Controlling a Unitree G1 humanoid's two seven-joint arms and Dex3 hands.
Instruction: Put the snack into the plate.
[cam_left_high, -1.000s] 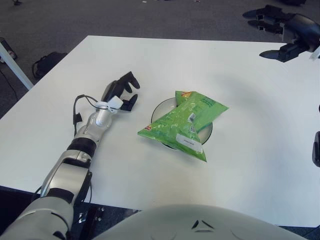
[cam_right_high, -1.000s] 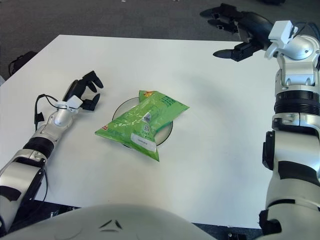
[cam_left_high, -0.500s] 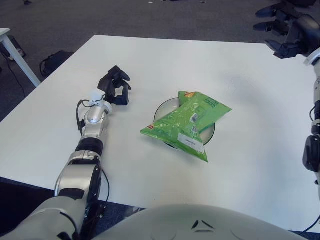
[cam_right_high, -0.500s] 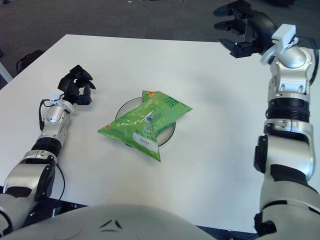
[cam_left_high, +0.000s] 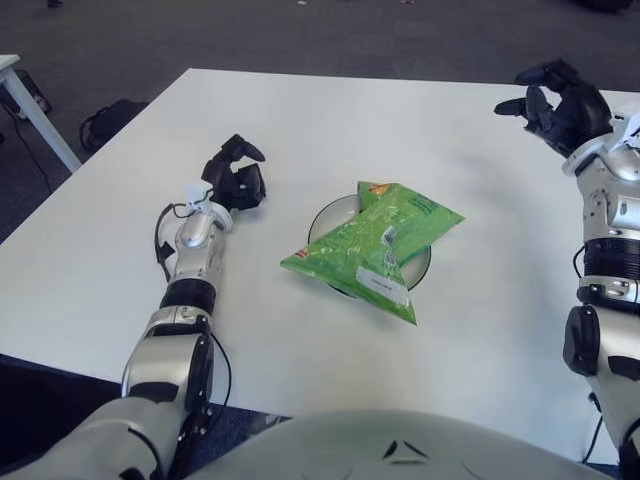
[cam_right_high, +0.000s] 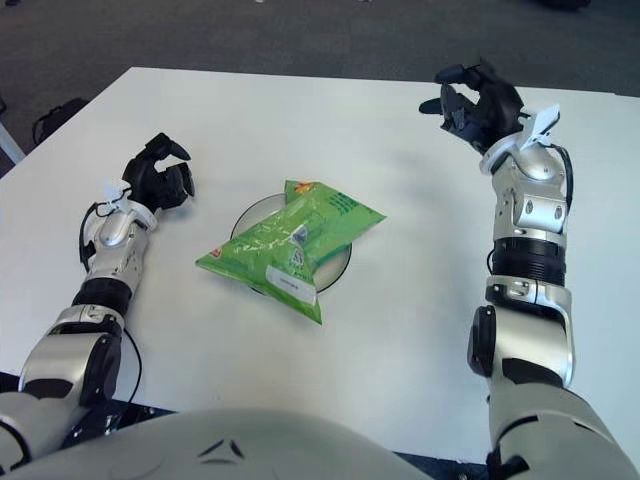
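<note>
Right now the left hand is lying low over the table to the left of the plate, its black fingers curled loosely inward and gripping nothing. It is sitting well clear of the snack, which suggests it is staying out of the way, not reaching.

Across the table, the right hand is hanging raised near the far right edge, palm turned toward the middle, fingers bent but spread, also empty. Whether it is touching the tabletop is hard to judge from this angle; it looks lifted.

Between them, the snack, a green crinkled bag with a white label, is resting across the plate, covering most of it, its near corner and left end overhanging the rim onto the table. Judging by that, the placing looks essentially done, with both hands standing apart because nothing needs holding.
</note>
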